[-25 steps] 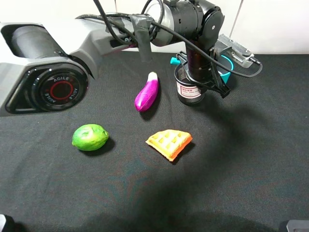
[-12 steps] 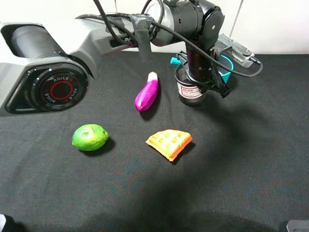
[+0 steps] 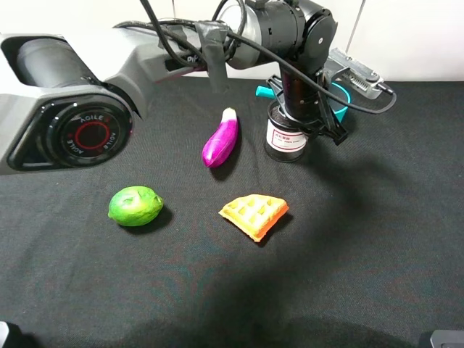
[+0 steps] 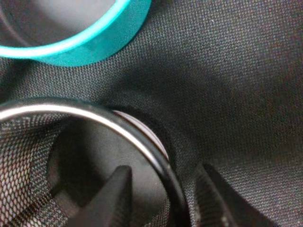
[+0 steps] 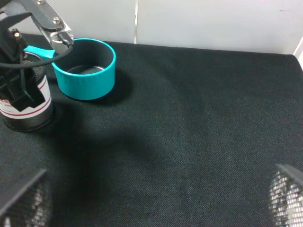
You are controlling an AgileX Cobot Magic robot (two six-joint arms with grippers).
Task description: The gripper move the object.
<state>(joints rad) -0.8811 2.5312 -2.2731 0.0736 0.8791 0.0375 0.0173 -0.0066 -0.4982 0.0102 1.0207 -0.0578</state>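
Observation:
The black wire-mesh cup (image 3: 285,139) with a white red-printed label stands at the back middle of the black table. My left gripper (image 3: 303,109) reaches down onto it from above. In the left wrist view one finger (image 4: 111,198) is inside the cup's rim (image 4: 102,120) and the other is outside the wall, and it is opening to let go of the cup wall. The cup (image 5: 26,101) also shows in the right wrist view with the left gripper on it. My right gripper (image 5: 154,196) is open and empty over bare cloth, off to the right of the cup.
A teal saucepan (image 5: 90,68) stands just behind and to the right of the cup; it shows in the exterior view (image 3: 339,110) too. A purple eggplant (image 3: 220,138), a lime (image 3: 135,206) and a waffle piece (image 3: 254,214) lie left of and in front of the cup.
The cup has shifted slightly toward the front with my left gripper on it, and looks more upright. The other objects have not moved.

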